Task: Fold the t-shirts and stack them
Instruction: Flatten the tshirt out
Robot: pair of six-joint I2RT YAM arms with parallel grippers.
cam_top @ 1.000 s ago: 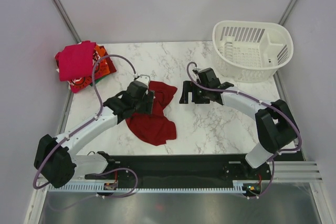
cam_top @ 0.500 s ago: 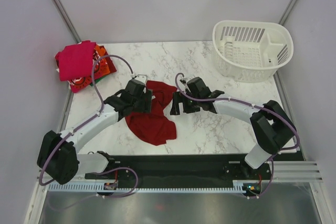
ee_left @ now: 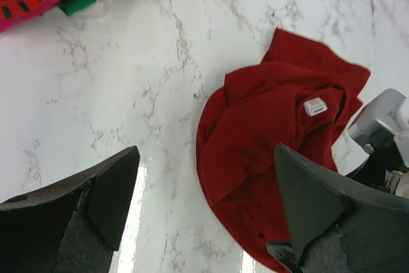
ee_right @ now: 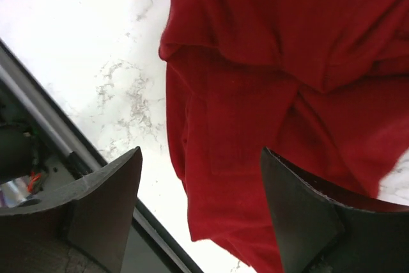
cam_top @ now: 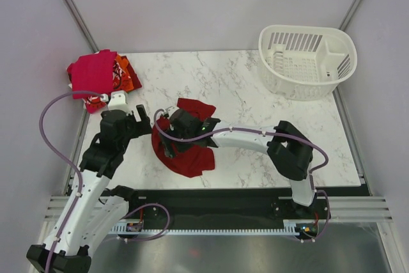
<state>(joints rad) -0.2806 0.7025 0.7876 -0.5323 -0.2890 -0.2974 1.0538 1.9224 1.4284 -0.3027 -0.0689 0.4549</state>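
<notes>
A plain dark red t-shirt (cam_top: pixel 192 155) lies crumpled near the table's front edge, its white neck label (ee_left: pixel 315 106) facing up. My right gripper (cam_top: pixel 167 145) hangs low over the shirt's left part, jaws open; in the right wrist view the red cloth (ee_right: pixel 268 87) fills the space under the right gripper (ee_right: pixel 201 218). My left gripper (cam_top: pixel 139 124) is open to the left of the shirt, above bare marble, and the shirt's edge (ee_left: pixel 255 158) lies under the left gripper's (ee_left: pixel 204 222) right finger. A stack of t-shirts (cam_top: pixel 96 78), magenta-pink on top, sits at the far left corner.
A white slotted basket (cam_top: pixel 307 61) stands at the far right corner. The right arm (cam_top: pixel 255 139) stretches across the front middle of the table. The table's dark front rail (ee_right: pixel 45 126) runs close by the shirt's near edge.
My left gripper has pulled back to the left, off the dark red shirt. The right arm has swung left across the table and now hangs over the shirt.
</notes>
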